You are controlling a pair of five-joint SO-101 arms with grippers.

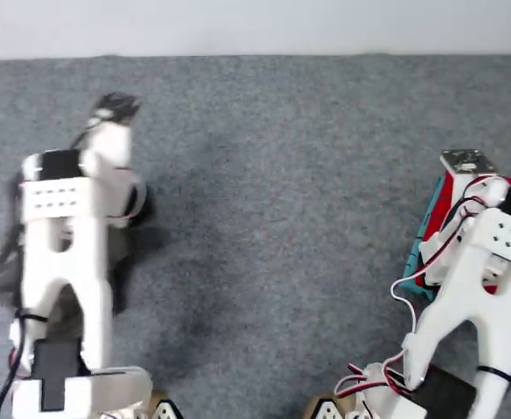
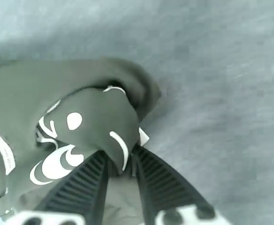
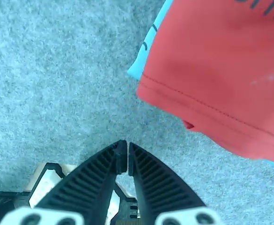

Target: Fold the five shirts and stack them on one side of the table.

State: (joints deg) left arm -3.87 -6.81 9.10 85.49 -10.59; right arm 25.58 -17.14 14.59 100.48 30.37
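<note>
Left gripper (image 2: 121, 159): clamped on a fold of the dark shirt (image 2: 80, 108), which lay bunched on the grey table (image 1: 307, 218), left side.
Right gripper (image 3: 124, 147): fingers pressed together, holding nothing, over the table just beside the shirts.
Red shirt (image 3: 221, 70): lay on the light blue shirt (image 3: 148, 47), right edge.

One shirt (image 2: 80, 126) on left of table (image 1: 281, 218), shirt stack (image 3: 221, 70) at right edge

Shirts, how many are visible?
3: grey shirt in the left gripper; red shirt lying on a light blue shirt, right side. More may hide underneath.
</note>
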